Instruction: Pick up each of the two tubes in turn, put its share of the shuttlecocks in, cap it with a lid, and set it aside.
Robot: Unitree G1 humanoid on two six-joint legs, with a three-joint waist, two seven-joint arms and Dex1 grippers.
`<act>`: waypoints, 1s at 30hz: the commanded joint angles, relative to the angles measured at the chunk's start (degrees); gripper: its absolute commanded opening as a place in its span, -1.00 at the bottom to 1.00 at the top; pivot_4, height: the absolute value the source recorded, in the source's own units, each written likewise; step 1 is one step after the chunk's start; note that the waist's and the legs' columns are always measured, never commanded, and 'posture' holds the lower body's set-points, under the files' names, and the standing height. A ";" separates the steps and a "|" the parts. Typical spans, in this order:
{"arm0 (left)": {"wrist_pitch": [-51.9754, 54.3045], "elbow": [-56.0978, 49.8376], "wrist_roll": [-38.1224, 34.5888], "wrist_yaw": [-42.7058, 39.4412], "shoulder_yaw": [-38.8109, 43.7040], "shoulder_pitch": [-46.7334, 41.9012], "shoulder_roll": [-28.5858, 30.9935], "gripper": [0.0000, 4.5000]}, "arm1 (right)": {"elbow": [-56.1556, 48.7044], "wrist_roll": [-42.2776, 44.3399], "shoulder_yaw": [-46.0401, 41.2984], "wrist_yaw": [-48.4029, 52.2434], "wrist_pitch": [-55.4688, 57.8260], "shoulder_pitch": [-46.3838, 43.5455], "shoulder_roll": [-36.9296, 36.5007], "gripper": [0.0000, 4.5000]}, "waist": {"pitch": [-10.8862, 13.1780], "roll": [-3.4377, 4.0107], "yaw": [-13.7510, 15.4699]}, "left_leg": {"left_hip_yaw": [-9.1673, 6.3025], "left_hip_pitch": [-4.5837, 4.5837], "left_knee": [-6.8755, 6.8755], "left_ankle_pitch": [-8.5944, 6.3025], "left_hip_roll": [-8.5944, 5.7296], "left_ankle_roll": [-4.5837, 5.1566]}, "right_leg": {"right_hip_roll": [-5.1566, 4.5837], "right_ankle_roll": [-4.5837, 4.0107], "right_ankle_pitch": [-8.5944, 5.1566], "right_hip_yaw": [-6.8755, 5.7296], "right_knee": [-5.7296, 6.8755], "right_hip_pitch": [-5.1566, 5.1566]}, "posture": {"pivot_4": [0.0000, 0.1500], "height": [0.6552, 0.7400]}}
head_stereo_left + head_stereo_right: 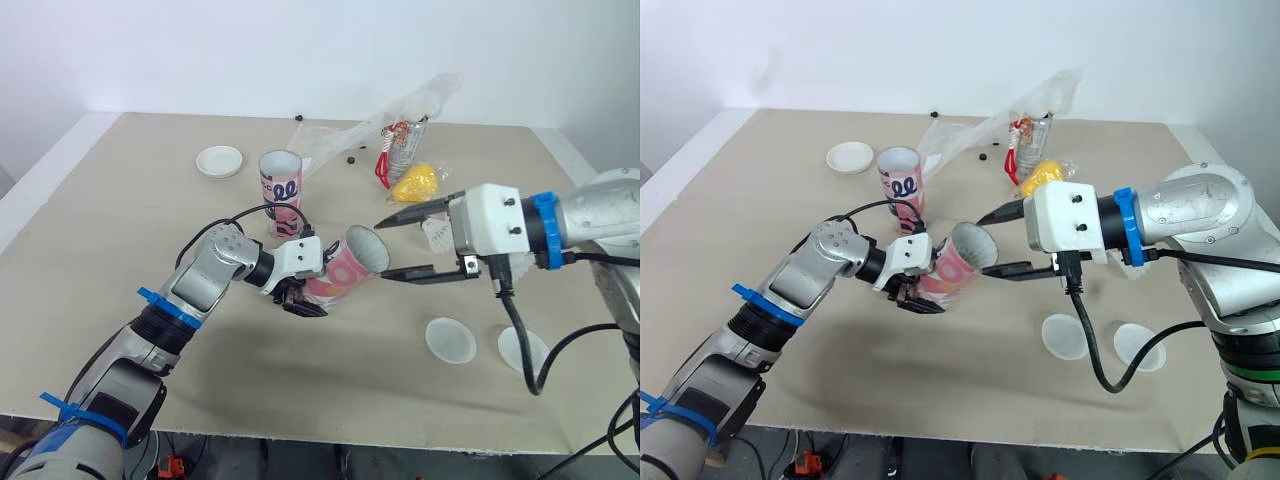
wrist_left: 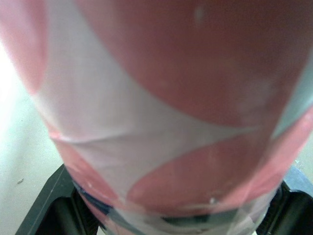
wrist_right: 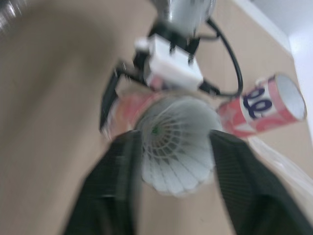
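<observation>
My left gripper [image 1: 303,292] is shut on a pink and white tube [image 1: 338,272], holding it tilted above the table with its open mouth toward my right gripper [image 1: 382,248]. The tube's side [image 2: 161,98] lies close between the left fingers. In the right wrist view a white shuttlecock [image 3: 176,152] sits in the tube's mouth, beyond the right fingers, which are open and empty. Its cork end points into the tube. A second tube [image 1: 281,190], pink with blue lettering, stands upright and uncapped behind the left gripper.
One white lid [image 1: 220,160] lies at the back left. Two more lids [image 1: 450,340] [image 1: 522,350] lie near the front right. A crumpled clear plastic bag [image 1: 385,120], a yellow packet [image 1: 415,182] and a red-handled item [image 1: 383,165] lie at the back.
</observation>
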 commanded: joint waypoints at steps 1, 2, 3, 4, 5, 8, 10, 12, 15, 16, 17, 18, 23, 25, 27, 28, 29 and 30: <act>-0.71 -0.39 0.21 0.62 0.37 -0.48 0.21 0.52 | -0.60 7.14 -6.53 -1.25 7.03 -1.19 -0.73 0.94 | 0.00 0.00 0.00 | 0.00 0.00 0.00 0.00 0.00 0.00 | 0.00 -0.01 0.01 0.00 0.00 0.00 | 1.00 1.00; -0.94 -0.17 0.32 0.61 0.30 -0.55 0.25 0.52 | 0.14 8.70 -7.70 -1.76 9.16 -1.50 -0.89 0.94 | 0.00 0.00 0.00 | 0.00 0.00 0.01 0.00 0.00 0.00 | 0.00 -0.01 0.02 0.00 0.01 0.00 | 1.00 1.00; -1.18 0.04 0.45 0.58 0.22 -0.62 0.28 0.52 | 0.90 10.35 -8.74 -2.17 11.83 -1.78 -1.32 0.94 | 0.00 0.00 0.00 | 0.00 0.00 0.01 0.00 0.00 0.00 | 0.00 -0.02 0.02 0.00 0.01 0.00 | 1.00 1.00; -1.66 0.31 0.75 0.42 -0.02 -0.81 0.39 0.52 | 2.29 12.75 -10.00 -2.73 15.63 -2.06 -1.77 0.94 | 0.00 0.00 -0.01 | 0.00 0.00 0.01 0.00 0.01 0.00 | 0.00 -0.02 0.02 0.00 0.01 0.00 | 1.00 1.00; -2.01 0.50 0.98 0.29 -0.17 -0.94 0.46 0.52 | 3.15 14.48 -10.85 -3.18 18.41 -2.24 -2.09 0.94 | 0.00 0.00 -0.01 | 0.00 0.01 0.01 0.00 0.01 0.00 | 0.00 -0.03 0.03 0.00 0.01 0.00 | 1.00 1.00; -3.42 1.10 2.02 -0.56 -1.13 -1.75 0.77 0.52 | 6.92 13.73 -9.63 -2.45 20.00 -2.39 -2.12 0.94 | 0.00 0.00 0.00 | -0.01 0.01 0.02 0.00 0.01 0.01 | 0.00 -0.04 0.03 -0.01 0.01 0.01 | 1.00 1.00; -3.73 1.54 2.22 -0.94 -1.35 -2.26 0.60 0.52 | 8.54 10.03 -6.76 -1.36 16.21 -2.95 -1.06 0.84 | -0.01 0.01 -0.02 | 0.00 0.01 0.02 0.00 0.01 0.01 | 0.00 -0.04 0.04 -0.01 0.01 0.01 | 1.00 1.00; -3.98 2.00 2.31 -1.37 -1.46 -2.63 0.47 0.52 | 9.33 6.69 -3.57 0.18 13.26 -3.93 -0.50 0.61 | -0.01 0.02 -0.05 | 0.01 0.03 0.03 0.00 0.01 0.01 | 0.01 -0.02 0.04 -0.01 0.01 -0.02 | 1.00 1.00; -3.96 2.47 2.24 -1.78 -1.76 -3.20 0.14 0.52 | 10.15 1.13 3.36 2.15 9.81 -6.99 1.90 0.18 | -0.02 0.04 -0.06 | 0.01 0.02 0.02 0.00 0.01 0.01 | 0.02 -0.01 0.04 -0.01 0.02 -0.03 | 1.00 1.00; -3.83 2.50 2.16 -1.84 -1.77 -3.28 0.02 0.52 | 10.49 -0.53 5.16 2.74 8.78 -7.64 2.44 -0.02 | -0.02 0.04 -0.14 | 0.01 0.02 0.02 0.00 0.01 0.01 | 0.02 -0.01 0.03 -0.01 0.02 -0.03 | 1.00 1.00; -3.77 2.66 2.16 -1.89 -1.77 -3.40 -0.12 0.52 | 11.12 -2.40 6.77 3.66 7.20 -8.31 2.96 -0.11 | -0.02 0.05 -0.13 | 0.03 0.02 0.02 0.00 0.01 0.01 | 0.02 0.00 0.03 0.00 0.02 -0.04 | 1.00 1.00; -3.70 2.75 2.18 -1.93 -1.78 -3.49 -0.23 0.52 | 11.67 -3.61 8.00 4.45 6.15 -9.06 3.55 -0.21 | -0.02 0.04 -0.14 | 0.02 0.01 0.02 0.00 0.01 0.01 | 0.02 0.00 0.03 -0.01 0.02 -0.04 | 1.00 1.00; -3.06 3.00 1.87 -2.25 -1.57 -3.80 -0.67 0.52 | 15.09 -10.18 14.96 9.16 0.94 -14.03 6.66 -0.93 | -0.02 0.05 -0.04 | 0.00 -0.07 0.02 0.00 0.00 0.00 | 0.01 0.01 0.01 -0.03 0.01 -0.06 | 1.00 1.00; -3.10 3.19 1.94 -2.25 -1.54 -3.83 -0.69 0.52 | 16.56 -12.27 16.84 10.02 -0.43 -15.28 7.98 -0.93 | -0.02 0.05 -0.05 | 0.01 -0.07 0.03 0.00 0.00 0.00 | 0.01 0.01 0.01 -0.02 0.01 -0.08 | 1.00 1.00; -2.87 3.06 1.90 -2.20 -1.49 -3.74 -0.77 0.52 | 19.53 -15.87 19.69 11.04 -3.09 -17.57 10.50 -0.93 | -0.02 0.05 -0.04 | -0.05 -0.06 0.03 0.00 0.00 0.00 | 0.03 -0.02 0.01 -0.08 0.03 -0.06 | 1.00 1.00; -2.84 3.14 1.88 -2.18 -1.46 -3.74 -0.84 0.52 | 20.77 -17.14 20.66 11.38 -4.02 -18.47 11.61 -0.93 | -0.02 0.05 -0.04 | -0.05 -0.07 0.03 0.00 0.00 0.00 | 0.02 -0.02 0.01 -0.09 0.03 -0.07 | 1.00 1.00; -2.73 3.07 1.83 -2.15 -1.47 -3.66 -0.92 0.52 | 21.95 -18.61 22.14 12.35 -5.34 -19.56 12.76 -0.93 | -0.02 0.07 -0.10 | -0.05 -0.07 0.07 0.00 0.01 0.00 | 0.02 -0.02 0.02 -0.09 0.04 -0.06 | 1.00 1.00; -2.68 3.03 1.76 -2.14 -1.47 -3.55 -0.98 0.52 | 23.04 -19.92 23.33 13.05 -6.29 -20.48 13.88 -0.93 | -0.02 0.06 -0.11 | -0.04 -0.06 0.08 0.01 0.00 0.00 | 0.02 -0.01 0.03 -0.09 0.06 -0.06 | 1.00 1.00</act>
